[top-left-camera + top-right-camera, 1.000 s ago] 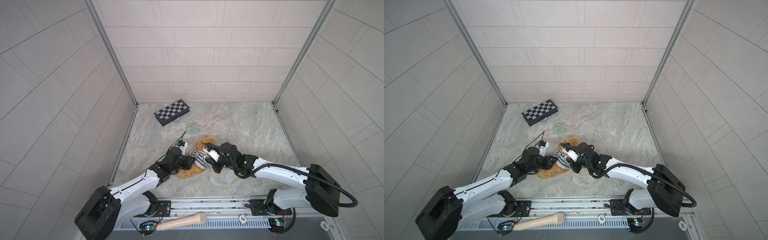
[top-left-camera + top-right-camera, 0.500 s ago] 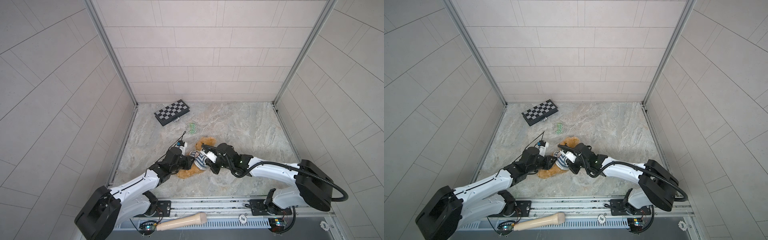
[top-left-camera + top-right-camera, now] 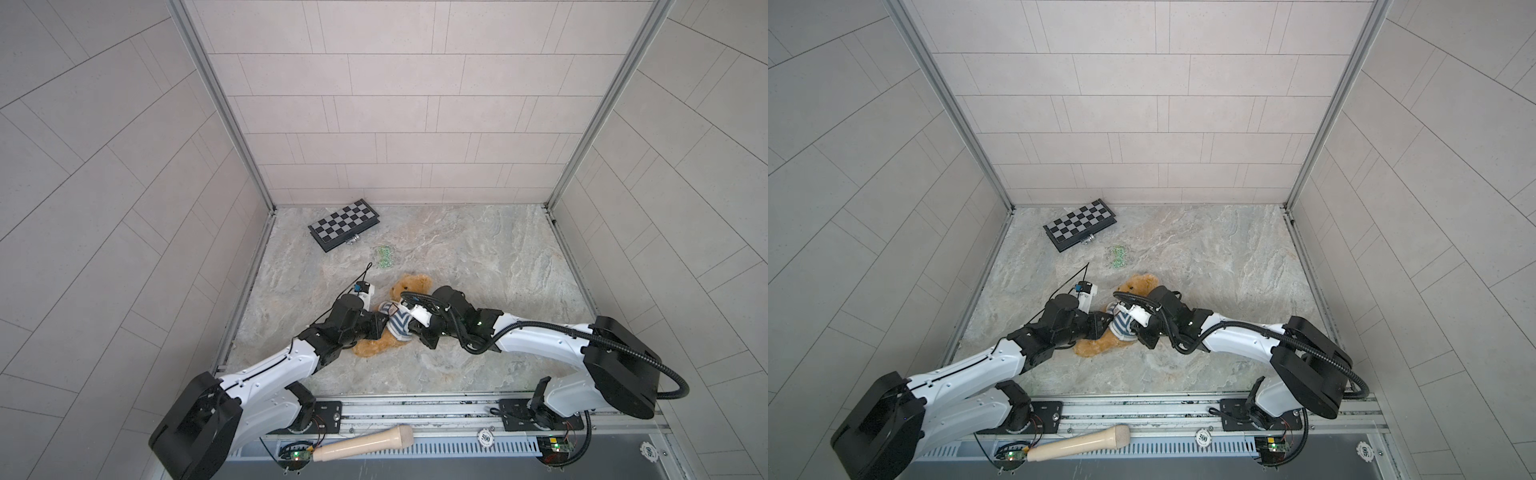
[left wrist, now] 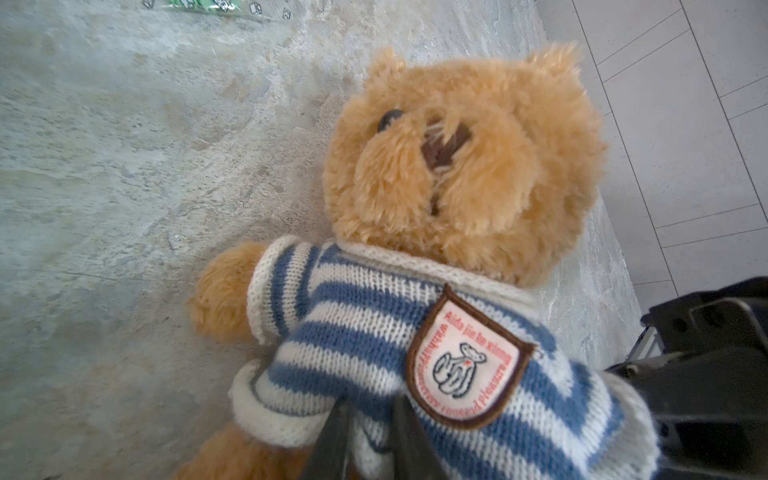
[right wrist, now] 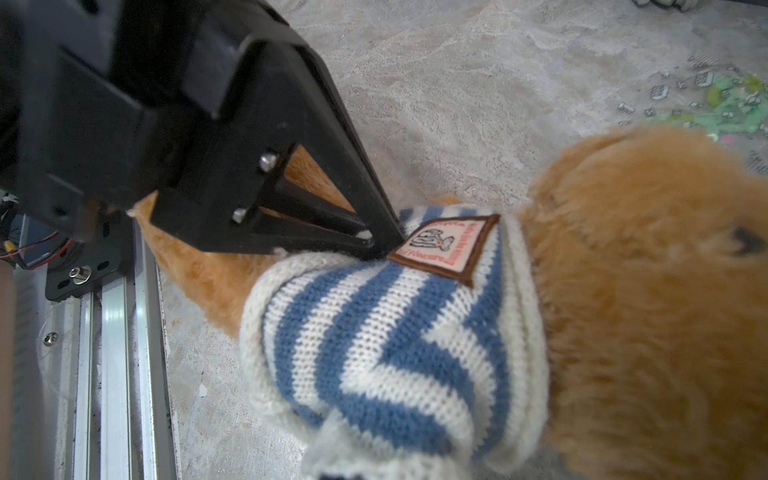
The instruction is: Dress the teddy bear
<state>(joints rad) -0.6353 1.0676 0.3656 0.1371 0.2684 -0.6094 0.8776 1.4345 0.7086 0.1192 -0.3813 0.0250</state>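
In both top views we are counting one teddy bear (image 3: 409,286) (image 3: 1137,286) lying on the stone floor (image 3: 478,257) between two arms and wearing one striped sweater (image 3: 397,323). One chessboard (image 3: 344,230) and one green packet (image 3: 384,262) are lying behind it, apart from it. The right claw (image 3: 414,330) is crowding the sweater and hiding the bear's middle; we cannot tell its grip. In the left wrist view the left claw (image 4: 370,405) is pinching the hem below one badge (image 4: 465,365). In the right wrist view it is clenching that knit beside the badge.
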